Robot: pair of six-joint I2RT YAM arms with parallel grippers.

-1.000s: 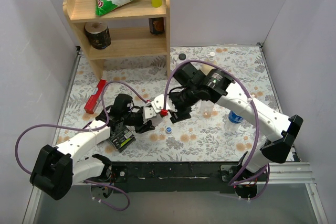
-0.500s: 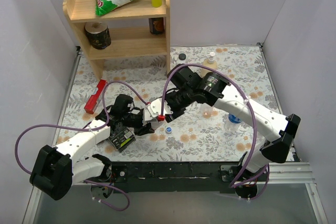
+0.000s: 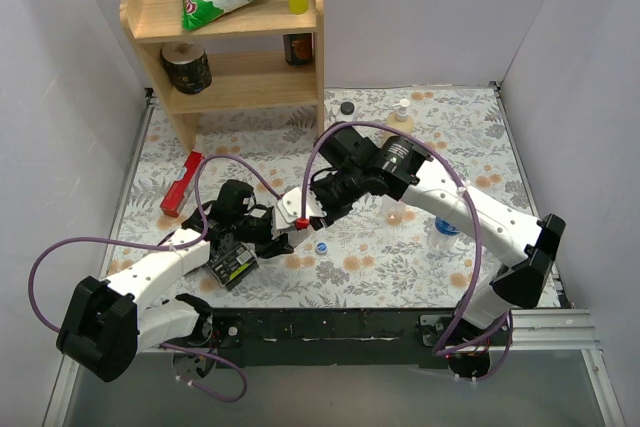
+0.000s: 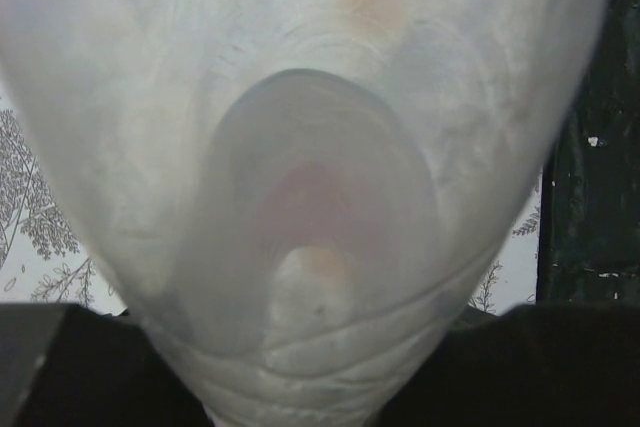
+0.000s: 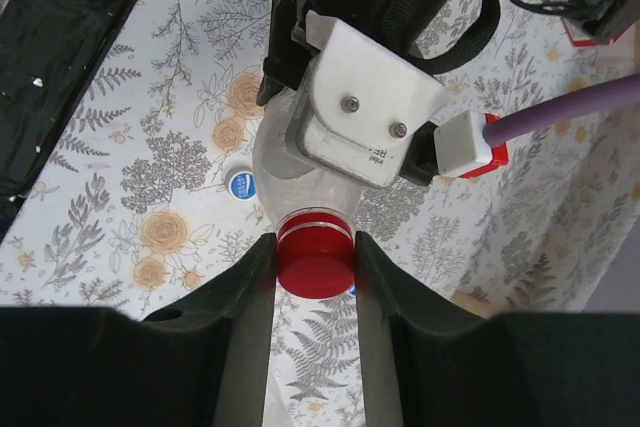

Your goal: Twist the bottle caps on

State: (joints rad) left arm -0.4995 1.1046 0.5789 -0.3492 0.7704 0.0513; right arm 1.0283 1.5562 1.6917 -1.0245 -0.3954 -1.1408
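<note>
My left gripper [image 3: 283,219] is shut on a clear plastic bottle [image 4: 320,167], which it holds tilted above the table and which fills the left wrist view. My right gripper [image 5: 315,249] is shut on the red cap [image 5: 315,265]. The cap sits on the bottle's neck [image 5: 312,219]. From above, the red cap [image 3: 300,222] is hidden between the two grippers. A blue cap [image 3: 321,245] lies loose on the table just below them and also shows in the right wrist view [image 5: 240,184]. The other blue cap is not clearly visible.
An uncapped clear bottle [image 3: 393,209] and a blue-labelled bottle [image 3: 447,225] stand right of centre. A cream bottle [image 3: 400,119] and a black cap [image 3: 346,107] are at the back. A wooden shelf [image 3: 230,47], a red box [image 3: 181,184] and a black device [image 3: 232,267] are on the left.
My right gripper has closed on the red cap on the neck of the bottle in my left gripper. The left arm has barely moved.
</note>
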